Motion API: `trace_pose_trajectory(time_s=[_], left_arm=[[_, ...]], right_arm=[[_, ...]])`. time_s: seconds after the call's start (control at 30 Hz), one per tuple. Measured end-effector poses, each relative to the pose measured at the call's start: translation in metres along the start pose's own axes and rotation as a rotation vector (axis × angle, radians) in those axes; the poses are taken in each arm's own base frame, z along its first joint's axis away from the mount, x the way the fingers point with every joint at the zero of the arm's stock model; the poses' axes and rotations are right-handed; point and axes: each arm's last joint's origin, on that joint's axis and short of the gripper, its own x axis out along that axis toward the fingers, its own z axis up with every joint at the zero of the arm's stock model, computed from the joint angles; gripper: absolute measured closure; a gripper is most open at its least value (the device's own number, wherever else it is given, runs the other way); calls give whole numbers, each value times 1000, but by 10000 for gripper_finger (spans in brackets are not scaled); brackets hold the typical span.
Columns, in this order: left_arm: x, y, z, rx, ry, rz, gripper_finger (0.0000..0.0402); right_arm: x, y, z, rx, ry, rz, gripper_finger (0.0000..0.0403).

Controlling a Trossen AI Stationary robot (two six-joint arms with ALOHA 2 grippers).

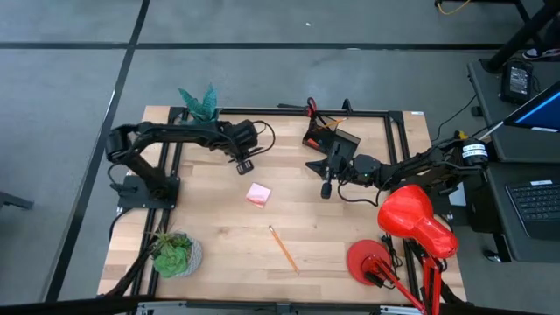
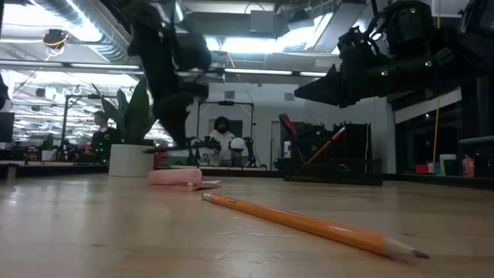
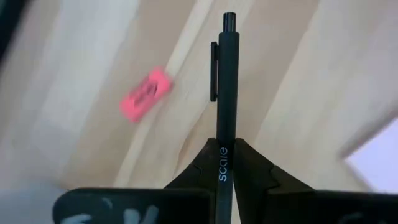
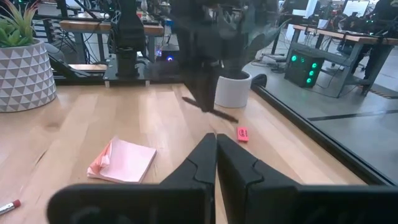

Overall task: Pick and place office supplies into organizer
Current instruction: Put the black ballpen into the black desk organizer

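Left gripper point(image 3: 225, 163) is pinching a black pen point(image 3: 226, 93) reading what looks like "scale"; pink eraser point(image 3: 145, 94) is lying on the bench point(image 3: 298, 74). Right gripper point(image 4: 216, 152) is pressed together, holding nothing.

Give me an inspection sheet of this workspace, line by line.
Surface: wooden table, bare in the middle.
Job's things: organizer at the far edge; pencil, sticky notes and eraser loose on the wood.
Clutter: two potted plants, red lamp.
Grippers: left gripper shut on a black pen; right gripper shut, holding nothing.
Cables: black cable by the left arm's wrist.
Surroundings: people at benches behind; laptop beside the table.
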Motion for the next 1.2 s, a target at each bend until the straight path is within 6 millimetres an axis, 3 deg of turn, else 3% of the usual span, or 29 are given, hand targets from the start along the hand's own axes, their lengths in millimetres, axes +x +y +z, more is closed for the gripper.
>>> trace_pose_trajectory(time_s=[0.23,0.4,0.73,1.0,1.2], left_arm=[[-44,-11,15,156,-297,-95,385],[-63,-20,24,218,-471,-117,385],[-38,-37,9,273,-820,-257,385],[-40,-47,4,278,-955,-280,385],[-39,-64,8,338,-1039,-283,385]], right_arm=[[0,0,0,52,0,0,386],[0,0,-1,50,7,0,386],[0,4,-1,48,11,107,386],[0,4,0,52,-2,109,386],[8,4,16,61,-69,107,386]])
